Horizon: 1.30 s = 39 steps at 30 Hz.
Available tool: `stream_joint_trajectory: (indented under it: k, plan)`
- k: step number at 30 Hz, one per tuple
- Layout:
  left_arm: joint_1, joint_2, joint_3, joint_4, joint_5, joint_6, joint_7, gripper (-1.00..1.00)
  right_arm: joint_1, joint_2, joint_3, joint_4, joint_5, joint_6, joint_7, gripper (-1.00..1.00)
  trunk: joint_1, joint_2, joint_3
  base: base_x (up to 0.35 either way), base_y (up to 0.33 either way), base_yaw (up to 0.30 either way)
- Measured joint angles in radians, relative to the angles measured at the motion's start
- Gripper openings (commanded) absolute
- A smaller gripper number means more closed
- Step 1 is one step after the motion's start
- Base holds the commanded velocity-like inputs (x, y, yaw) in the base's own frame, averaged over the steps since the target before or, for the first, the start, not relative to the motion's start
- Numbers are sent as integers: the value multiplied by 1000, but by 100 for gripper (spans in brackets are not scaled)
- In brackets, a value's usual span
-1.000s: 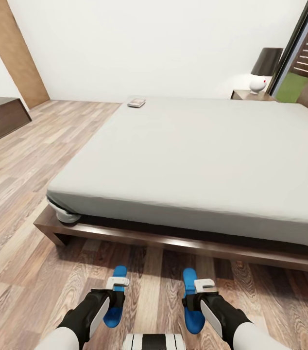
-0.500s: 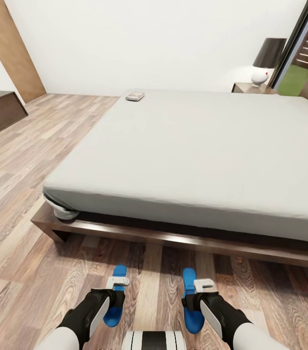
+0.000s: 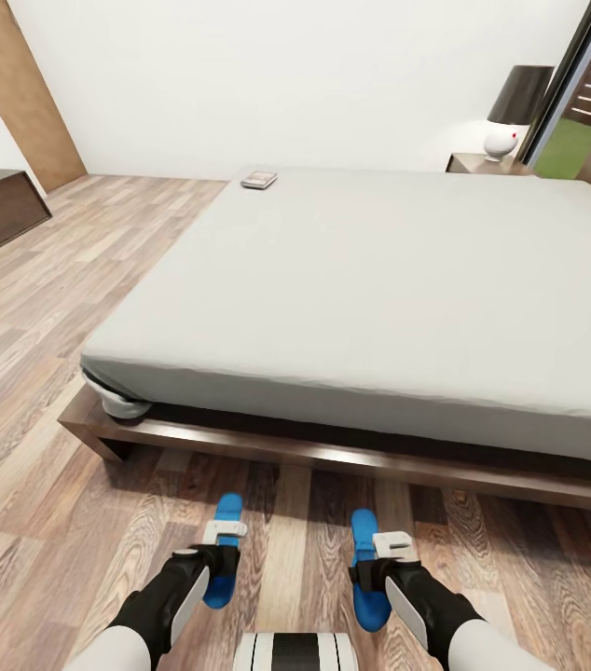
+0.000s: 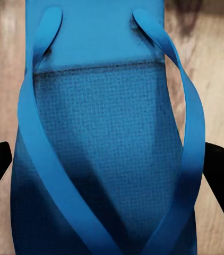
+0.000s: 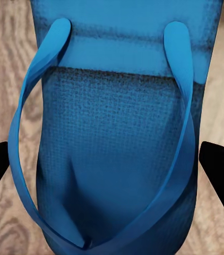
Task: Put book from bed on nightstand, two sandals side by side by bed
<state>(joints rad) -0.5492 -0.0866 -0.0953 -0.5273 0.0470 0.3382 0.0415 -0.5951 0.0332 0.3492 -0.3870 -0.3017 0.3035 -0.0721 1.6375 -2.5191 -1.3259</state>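
Left sandal (image 3: 225, 548): since half a second ago, shifted forward toward the bed (image 3: 379, 280) frame, toe nearer it than before; right sandal (image 3: 367, 568) unchanged beside it. Judgement: pair being aligned side by side at the bed's foot, placement nearly done. Left gripper (image 3: 226, 533): jaws closed on the sides of its sandal, holding it. Right gripper (image 3: 393, 545): jaws likewise closed, holding its sandal. Book (image 3: 259, 179): lying on the bed's far corner, untouched; nightstand (image 3: 482, 164) beyond the bed.

no legible text, label or number on anything in view
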Motion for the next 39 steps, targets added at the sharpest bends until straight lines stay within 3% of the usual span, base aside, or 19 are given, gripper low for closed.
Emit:
stream_joint_trajectory:
  k: [10,14,19,23,35,39]
  plan:
    - [0,-1,2,2,0,-35,1,-100,-1,2,-1,-5,1,-7,0,-100,0,0,0,0,0,0]
    - [0,-1,1,3,-1,-35,0,-100,-1,4,22,-10,22,-17,-4,-100,0,0,0,0,0,0]
    - [-1,-1,0,3,-2,-34,0,-100,-1,5,39,-8,80,-156,-12,-100,0,0,0,0,0,0]
    - [-1,-1,0,5,-3,-35,0,-100,-1,6,39,-2,101,-202,-14,-100,1,0,-4,0,0,0]
    - [-1,-1,0,0,-2,-35,0,-100,-1,10,34,1,101,-215,-14,-100,2,-1,-19,0,0,0]
    - [-1,-1,0,-2,-1,-36,1,-100,-2,10,32,1,97,-173,-12,-100,3,-2,-27,0,0,0]
